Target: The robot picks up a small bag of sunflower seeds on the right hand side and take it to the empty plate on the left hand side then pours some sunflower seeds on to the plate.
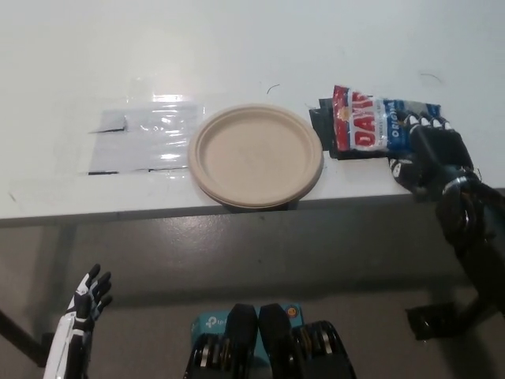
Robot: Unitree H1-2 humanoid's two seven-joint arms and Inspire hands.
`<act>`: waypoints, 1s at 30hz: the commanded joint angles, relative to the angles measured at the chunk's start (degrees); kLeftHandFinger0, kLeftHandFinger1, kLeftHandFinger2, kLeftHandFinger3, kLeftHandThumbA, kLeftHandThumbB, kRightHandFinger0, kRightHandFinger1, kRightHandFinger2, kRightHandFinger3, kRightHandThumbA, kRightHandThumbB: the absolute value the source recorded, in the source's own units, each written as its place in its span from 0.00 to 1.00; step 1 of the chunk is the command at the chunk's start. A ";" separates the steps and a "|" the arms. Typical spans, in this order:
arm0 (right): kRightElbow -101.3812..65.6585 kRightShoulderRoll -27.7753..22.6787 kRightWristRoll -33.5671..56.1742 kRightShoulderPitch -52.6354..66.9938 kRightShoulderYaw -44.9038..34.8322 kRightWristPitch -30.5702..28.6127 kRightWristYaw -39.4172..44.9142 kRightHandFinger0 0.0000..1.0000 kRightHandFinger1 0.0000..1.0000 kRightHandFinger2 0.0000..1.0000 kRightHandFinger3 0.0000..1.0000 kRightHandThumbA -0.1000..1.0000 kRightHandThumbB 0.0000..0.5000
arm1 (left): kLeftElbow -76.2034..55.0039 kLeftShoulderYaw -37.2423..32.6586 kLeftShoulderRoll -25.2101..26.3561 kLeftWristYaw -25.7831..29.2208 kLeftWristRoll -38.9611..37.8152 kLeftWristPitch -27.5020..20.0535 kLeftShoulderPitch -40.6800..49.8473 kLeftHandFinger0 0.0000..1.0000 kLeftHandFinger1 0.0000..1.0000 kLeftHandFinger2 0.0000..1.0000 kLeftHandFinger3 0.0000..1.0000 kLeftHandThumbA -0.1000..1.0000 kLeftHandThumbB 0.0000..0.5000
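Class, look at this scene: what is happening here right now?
The robot's black right hand is over the right end of a sunflower seed bag at the right of the white table. The bag sits just right of the empty plate, not yet over it. The white left hand hangs open below the table edge, at lower left.
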 commanded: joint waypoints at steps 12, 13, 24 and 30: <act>24.31 4.44 -2.12 -11.08 10.49 -10.69 -22.95 0.00 0.15 0.39 0.25 0.00 0.41 | -2.49 0.62 1.20 -1.51 -2.85 -2.74 0.51 1.00 1.00 1.00 1.00 1.00 0.07; 24.36 4.75 -1.64 -11.07 10.23 -11.26 -23.47 0.00 0.22 0.55 0.25 0.00 0.42 | -2.61 0.82 1.20 -1.37 -2.81 -2.71 0.59 1.00 1.00 1.00 1.00 1.00 0.09; 24.65 5.91 1.71 -9.65 8.22 -18.01 -27.52 0.00 0.19 0.73 0.87 0.00 0.39 | -2.89 1.22 1.26 -1.36 -2.45 -2.67 1.64 1.00 1.00 1.00 1.00 1.00 0.13; 24.25 5.64 2.30 -9.51 7.64 -21.65 -31.65 0.00 0.20 0.79 0.84 0.00 0.37 | -2.73 1.27 1.12 -1.40 -2.59 -2.42 1.43 1.00 1.00 1.00 1.00 1.00 0.15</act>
